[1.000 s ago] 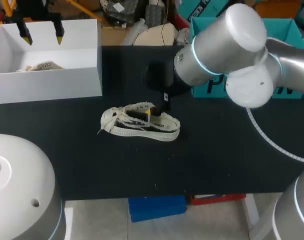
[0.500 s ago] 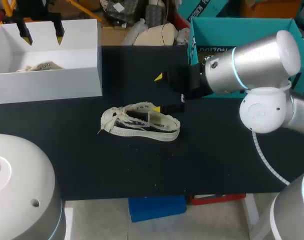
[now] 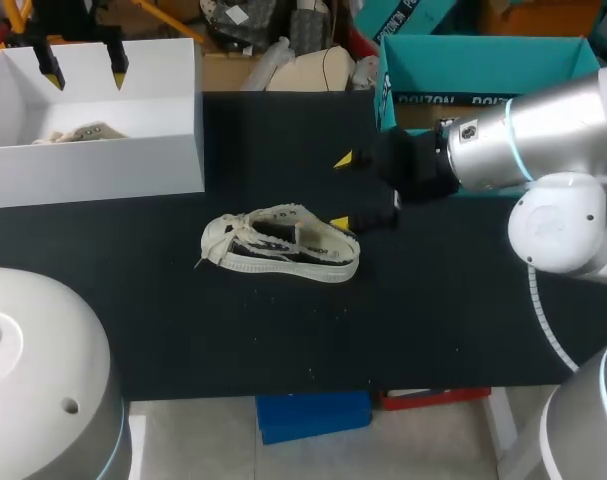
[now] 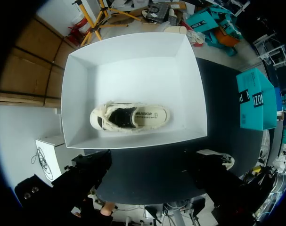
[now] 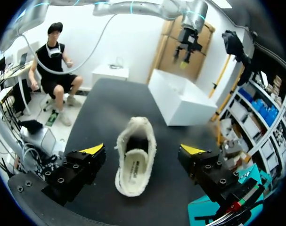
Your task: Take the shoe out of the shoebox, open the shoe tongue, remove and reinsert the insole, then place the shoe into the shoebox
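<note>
Right gripper (image 3: 342,191) spread wide, empty, just off the heel of the shoe (image 3: 281,243), sole down on the table (image 3: 433,300). Farther out, left gripper (image 3: 83,62) likewise apart and empty above the white shoebox (image 3: 93,165). Already out of the shoebox; insole (image 5: 133,172) seemingly seated inside; likely left: lifting and putting back in.

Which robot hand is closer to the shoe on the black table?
Right gripper: open, just beside the shoe heel. Left gripper: far off, above the white shoebox.
</note>
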`<move>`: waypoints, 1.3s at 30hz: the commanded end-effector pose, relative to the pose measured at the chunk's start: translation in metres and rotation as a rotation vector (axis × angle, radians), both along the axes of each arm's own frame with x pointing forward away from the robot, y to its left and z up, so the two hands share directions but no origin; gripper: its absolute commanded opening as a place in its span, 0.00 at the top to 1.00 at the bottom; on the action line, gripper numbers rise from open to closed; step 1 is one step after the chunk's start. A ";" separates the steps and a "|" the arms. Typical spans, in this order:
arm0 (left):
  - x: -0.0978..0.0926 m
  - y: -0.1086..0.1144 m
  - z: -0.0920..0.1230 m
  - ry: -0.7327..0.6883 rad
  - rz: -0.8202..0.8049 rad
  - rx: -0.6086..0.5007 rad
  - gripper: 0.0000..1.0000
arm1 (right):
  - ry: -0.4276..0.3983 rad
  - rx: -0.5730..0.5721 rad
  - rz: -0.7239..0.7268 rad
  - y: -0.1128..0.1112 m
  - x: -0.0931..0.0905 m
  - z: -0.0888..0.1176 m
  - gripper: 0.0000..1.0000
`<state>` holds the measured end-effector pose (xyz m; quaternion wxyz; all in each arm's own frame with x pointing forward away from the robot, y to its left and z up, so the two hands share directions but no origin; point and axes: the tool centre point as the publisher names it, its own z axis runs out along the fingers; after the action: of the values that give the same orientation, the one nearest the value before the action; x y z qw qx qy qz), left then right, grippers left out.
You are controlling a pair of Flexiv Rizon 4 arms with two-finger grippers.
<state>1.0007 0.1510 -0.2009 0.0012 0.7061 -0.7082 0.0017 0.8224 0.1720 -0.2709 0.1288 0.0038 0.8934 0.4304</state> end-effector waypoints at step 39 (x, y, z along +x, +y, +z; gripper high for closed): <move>0.000 -0.001 0.000 0.001 0.002 0.002 0.00 | 0.164 -0.030 -0.185 -0.024 0.008 -0.110 0.00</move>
<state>1.0007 0.1510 -0.2009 0.0012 0.7061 -0.7081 0.0017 0.8244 0.1424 -0.3720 0.0941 0.1187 0.9038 0.4002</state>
